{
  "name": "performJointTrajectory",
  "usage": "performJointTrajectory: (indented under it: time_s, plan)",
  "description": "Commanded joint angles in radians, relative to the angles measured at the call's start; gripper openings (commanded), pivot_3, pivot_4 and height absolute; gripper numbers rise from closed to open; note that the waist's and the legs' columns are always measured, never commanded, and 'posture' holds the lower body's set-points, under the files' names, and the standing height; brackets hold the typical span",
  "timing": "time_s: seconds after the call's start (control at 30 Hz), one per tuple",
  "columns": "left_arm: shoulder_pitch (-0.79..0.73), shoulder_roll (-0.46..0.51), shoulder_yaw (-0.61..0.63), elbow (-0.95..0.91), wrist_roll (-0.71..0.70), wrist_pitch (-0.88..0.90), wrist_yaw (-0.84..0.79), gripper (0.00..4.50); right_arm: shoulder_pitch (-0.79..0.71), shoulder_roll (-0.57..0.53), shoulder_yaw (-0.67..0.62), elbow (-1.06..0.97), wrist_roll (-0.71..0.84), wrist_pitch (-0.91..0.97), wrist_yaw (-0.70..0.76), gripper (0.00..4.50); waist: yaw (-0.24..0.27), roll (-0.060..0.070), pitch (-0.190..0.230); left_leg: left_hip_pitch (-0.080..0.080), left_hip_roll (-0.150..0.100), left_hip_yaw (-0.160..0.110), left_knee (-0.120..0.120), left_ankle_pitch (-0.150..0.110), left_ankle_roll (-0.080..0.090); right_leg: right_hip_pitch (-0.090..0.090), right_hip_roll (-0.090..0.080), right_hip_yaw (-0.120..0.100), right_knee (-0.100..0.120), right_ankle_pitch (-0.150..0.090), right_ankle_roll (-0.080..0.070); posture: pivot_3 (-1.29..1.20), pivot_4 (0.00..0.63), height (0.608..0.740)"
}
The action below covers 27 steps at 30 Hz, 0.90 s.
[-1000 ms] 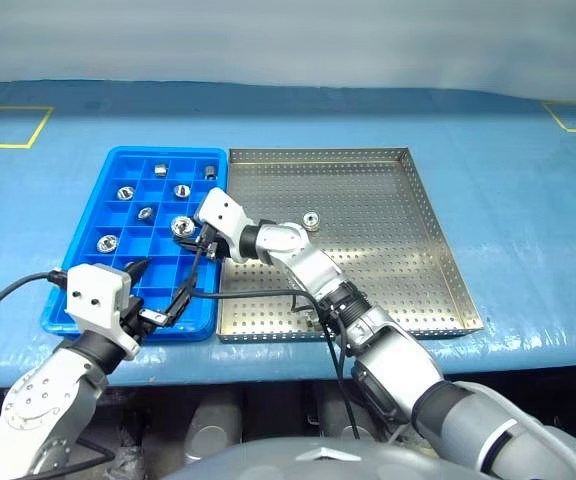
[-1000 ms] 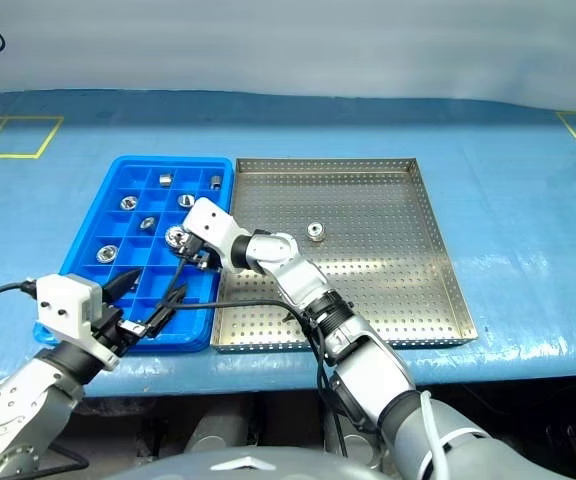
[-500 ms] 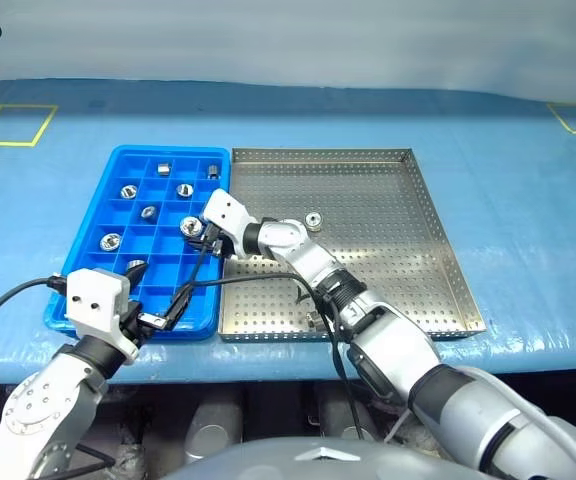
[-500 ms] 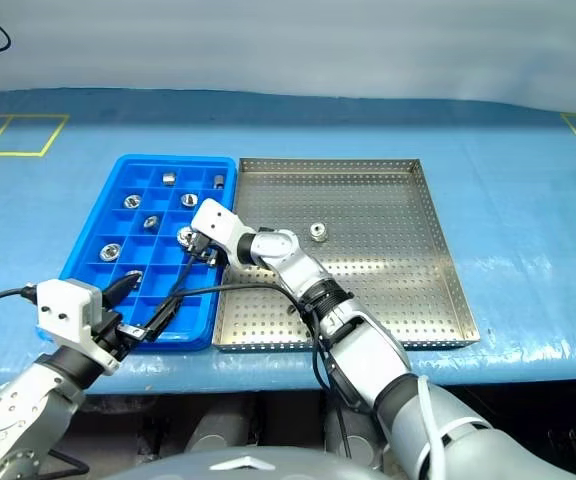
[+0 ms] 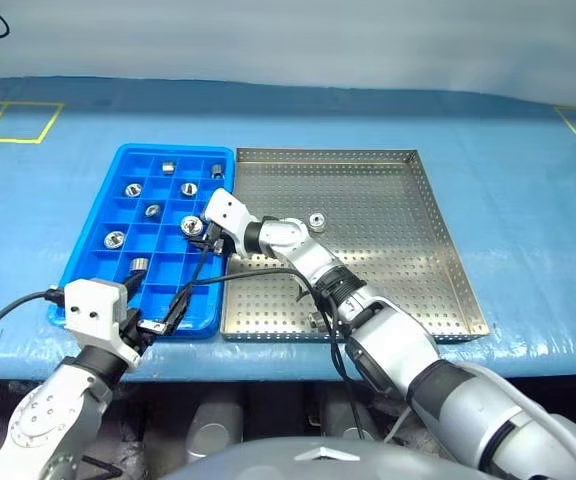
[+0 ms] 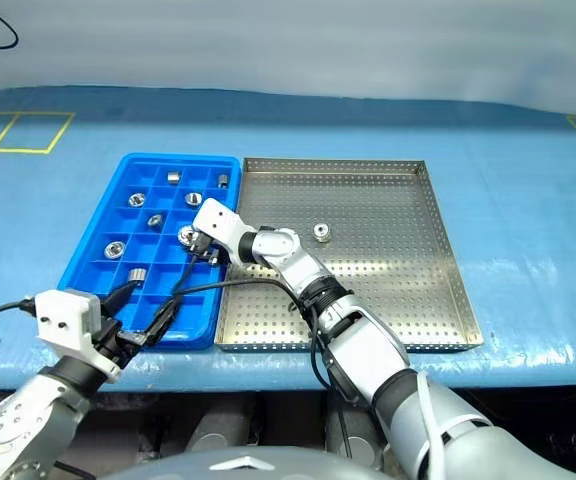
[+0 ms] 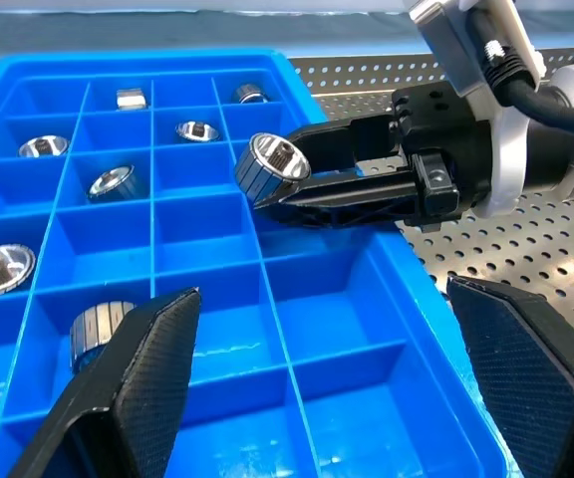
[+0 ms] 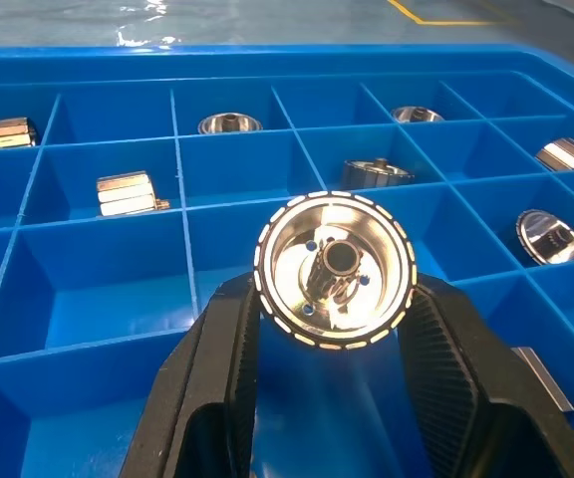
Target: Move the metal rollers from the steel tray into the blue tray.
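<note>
1. Over the blue tray (image 5: 88,285), at its 3 o'clock edge, the right gripper (image 7: 267,189) pinches one metal roller (image 7: 270,164) in its fingers.
2. Eight rollers (image 5: 115,239) already sit in compartments.
3. Two rollers remain in the steel tray (image 5: 408,290), one left of its middle and one near its front edge.
4. Left gripper (image 5: 158,312) hangs spread, empty.

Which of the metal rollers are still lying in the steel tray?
Two rollers lie on the steel tray, one left of its middle and one near its front edge. The others sit in the blue tray, and one is in the right claw.
</note>
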Motion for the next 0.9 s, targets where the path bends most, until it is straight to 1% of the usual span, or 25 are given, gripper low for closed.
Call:
performJointTrajectory:
  time_s: [0.03,0.33,0.43,0.6,0.77,0.9]
  plan:
    - [0.020,-0.027,0.000,-0.061,0.020,-0.040,0.031,4.33,-0.124,0.264,0.005,0.001,0.006,-0.030,0.017,1.67,0.009,0.000,0.000,0.000,0.000,0.000,0.000,0.000,0.000,0.000,0.000,0.000,0.000,0.000,0.000,0.31,0.150,0.740]
    - [0.109,-0.101,-0.050,-0.100,0.063,-0.098,0.070,4.33,-0.169,0.285,-0.009,0.056,0.008,-0.050,0.012,1.67,0.021,0.000,0.000,0.000,0.001,-0.001,-0.001,0.001,-0.001,0.000,0.002,0.000,0.001,-0.001,-0.001,0.40,0.150,0.740]
    - [0.135,-0.124,-0.074,-0.111,0.075,-0.131,0.072,4.33,-0.185,0.286,-0.013,0.074,0.008,-0.057,0.013,1.67,0.027,0.000,0.001,0.000,0.001,-0.001,-0.001,0.001,-0.002,-0.001,0.003,-0.001,0.001,-0.001,-0.001,0.43,0.150,0.740]
    - [0.197,-0.169,-0.080,-0.127,0.079,-0.204,0.071,4.33,-0.221,0.301,-0.025,0.066,0.021,-0.080,0.023,1.67,0.045,0.001,0.003,0.000,0.002,-0.001,-0.002,0.001,-0.002,-0.002,0.004,-0.001,0.001,-0.002,-0.002,0.47,0.150,0.740]
    - [0.254,-0.207,-0.085,-0.129,0.091,-0.264,0.083,4.33,-0.255,0.307,-0.022,0.037,0.035,-0.091,0.030,1.67,0.080,0.001,0.007,-0.001,0.001,-0.002,-0.003,0.001,-0.002,-0.002,0.003,-0.003,0.000,-0.005,0.001,0.51,0.150,0.740]
    - [0.278,-0.216,-0.113,-0.128,0.113,-0.284,0.091,4.33,-0.239,0.309,-0.002,0.004,0.050,-0.076,0.069,1.67,0.111,0.000,0.011,-0.002,0.000,-0.003,-0.004,0.000,-0.001,-0.001,0.001,-0.004,-0.001,-0.006,0.001,0.52,0.150,0.740]
